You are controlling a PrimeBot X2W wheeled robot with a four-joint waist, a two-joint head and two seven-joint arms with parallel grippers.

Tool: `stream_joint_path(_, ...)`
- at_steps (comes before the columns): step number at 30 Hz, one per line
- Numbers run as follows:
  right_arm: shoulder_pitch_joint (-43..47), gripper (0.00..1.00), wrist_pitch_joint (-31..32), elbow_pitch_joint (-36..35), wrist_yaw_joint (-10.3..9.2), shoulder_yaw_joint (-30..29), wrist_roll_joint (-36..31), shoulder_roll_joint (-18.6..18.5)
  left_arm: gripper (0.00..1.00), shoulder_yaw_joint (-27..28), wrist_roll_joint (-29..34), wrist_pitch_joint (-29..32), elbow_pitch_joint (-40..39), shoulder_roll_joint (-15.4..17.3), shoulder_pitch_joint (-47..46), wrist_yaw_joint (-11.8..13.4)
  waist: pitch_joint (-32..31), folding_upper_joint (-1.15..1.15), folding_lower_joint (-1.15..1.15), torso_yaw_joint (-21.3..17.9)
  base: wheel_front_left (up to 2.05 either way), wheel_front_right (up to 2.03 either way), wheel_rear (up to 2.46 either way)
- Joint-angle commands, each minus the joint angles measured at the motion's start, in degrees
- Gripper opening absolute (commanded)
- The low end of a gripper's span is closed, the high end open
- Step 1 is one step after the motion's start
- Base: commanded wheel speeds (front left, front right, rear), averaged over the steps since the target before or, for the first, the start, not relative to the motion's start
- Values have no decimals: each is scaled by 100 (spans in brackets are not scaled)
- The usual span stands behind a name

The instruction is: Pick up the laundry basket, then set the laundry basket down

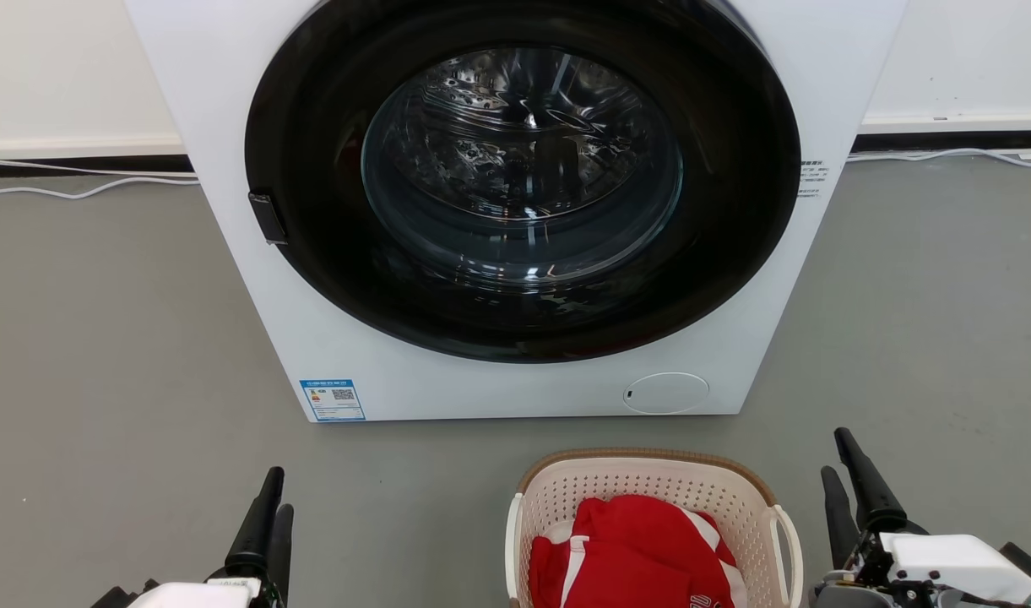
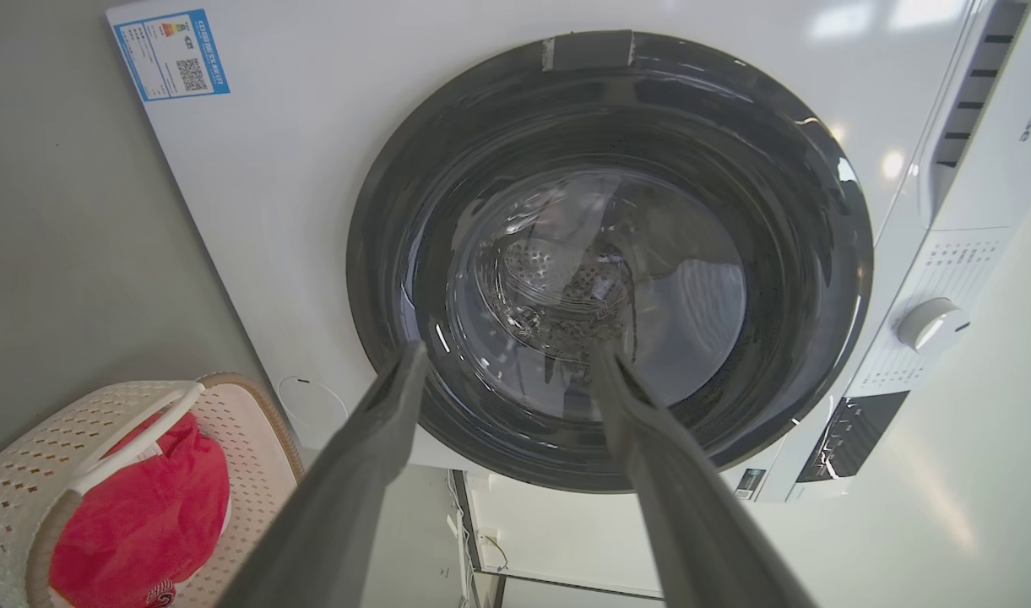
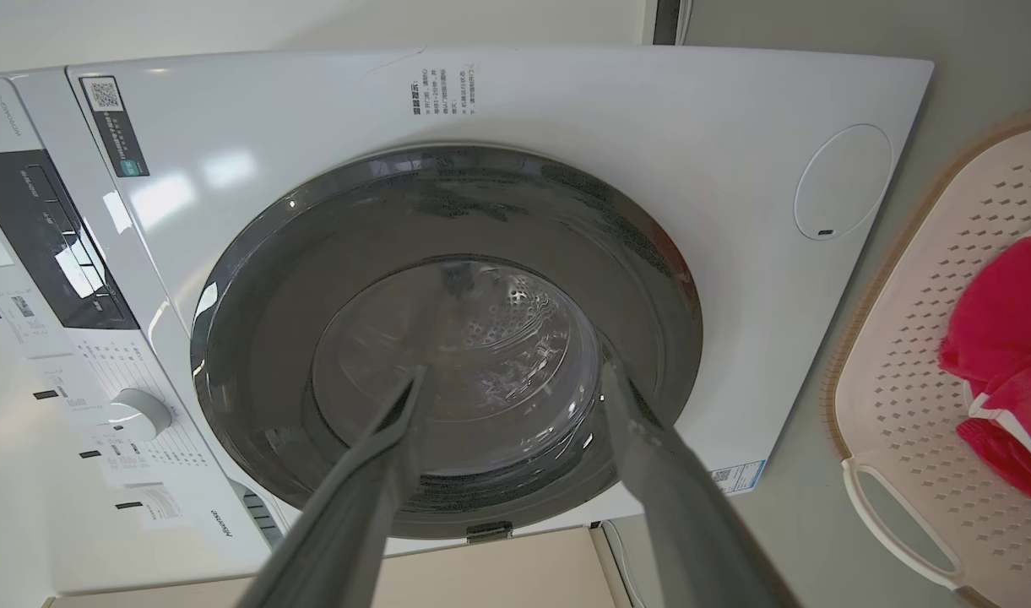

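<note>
The cream-white perforated laundry basket [image 1: 650, 490] with a brown rim and white loop handles stands on the floor at the bottom centre-right of the head view, holding red and white clothing [image 1: 633, 549]. It also appears in the left wrist view [image 2: 25, 473] and the right wrist view [image 3: 929, 380]. My left gripper [image 1: 274, 498] is at the lower left, well left of the basket, open and empty. My right gripper [image 1: 840, 464] sits just right of the basket's right handle [image 1: 789, 540], open and empty. In both wrist views the fingers [image 2: 380, 422] [image 3: 650, 431] point at the washer door.
A white front-loading washer [image 1: 515, 371] with a dark round glass door, shut, stands just beyond the basket. Grey floor spreads to both sides. White cables [image 1: 84, 190] run along the wall base behind.
</note>
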Motion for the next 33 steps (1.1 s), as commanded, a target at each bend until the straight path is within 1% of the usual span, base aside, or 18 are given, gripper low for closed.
stream_joint_path(1,-190,100,-74,-187,11,64,-60,-56,100,0,71,-44,-198,29,-214,-24,1,0,-1,0,0,0,0)
stream_joint_path(6,-204,100,-159,-271,13,139,-174,-66,100,-26,325,-128,-297,34,-225,-27,4,0,-1,-4,0,0,0)
stream_joint_path(14,-213,100,-293,-413,15,297,-526,-86,100,-146,969,-263,-455,42,-247,-32,4,0,-1,-18,0,0,0)
stream_joint_path(20,-228,100,-394,-502,17,404,-990,-106,100,-210,1465,-363,-522,48,-238,-36,-4,0,-1,-27,0,0,0)
stream_joint_path(26,-245,100,-495,-580,20,558,-1486,-159,100,-196,2226,-464,-555,56,-230,-40,-19,0,-1,-32,0,0,0)
stream_joint_path(33,-262,100,-613,-645,22,609,-2274,-175,100,-188,3028,-582,-638,62,-214,2,-37,0,-1,-33,0,0,0)
